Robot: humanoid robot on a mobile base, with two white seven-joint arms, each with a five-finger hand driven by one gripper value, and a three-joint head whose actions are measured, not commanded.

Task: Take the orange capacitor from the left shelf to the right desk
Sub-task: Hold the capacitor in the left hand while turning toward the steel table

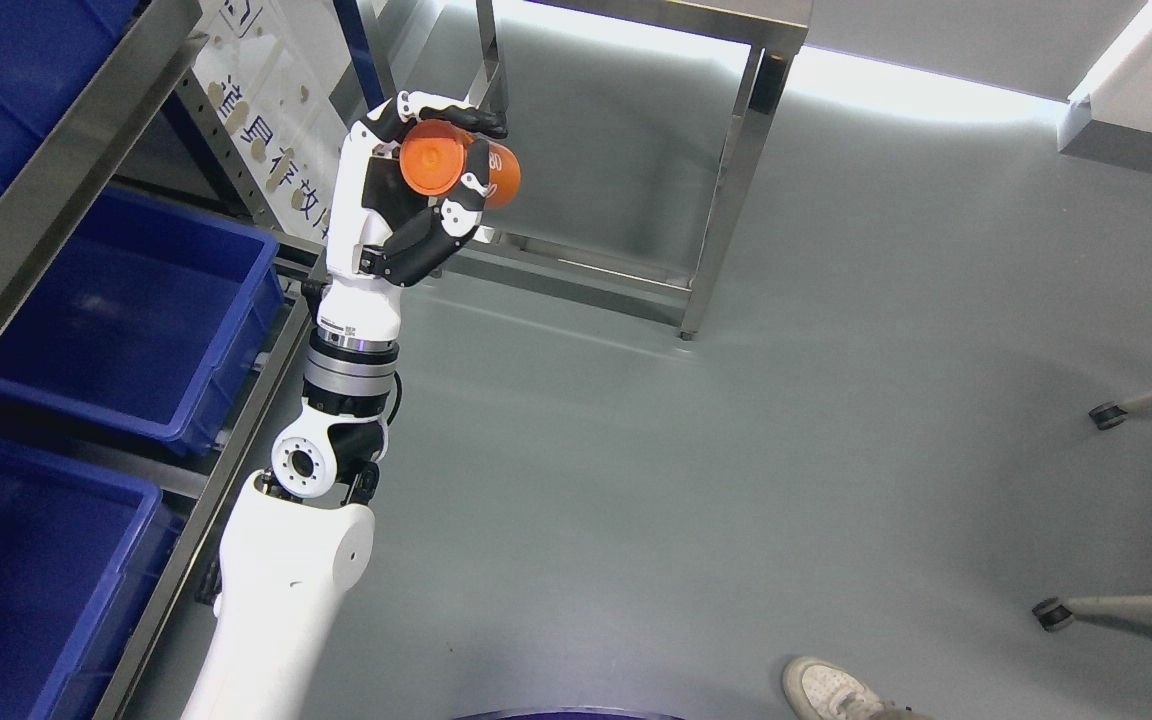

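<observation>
in the upper middle-left of the frame the left hand (414, 190) has its fingers closed around the capacitor (458, 165), beside the shelf (56, 170) with blue bins (136, 330).

Blue bins (151, 330): sitting in the rack at left, one above another.
Sign (271, 95): leaning behind the rack, bearing printed characters.
White shoe (831, 690): showing at the bottom edge on the grey floor (736, 480).
Caster legs (1126, 410): reaching in from the right.
</observation>
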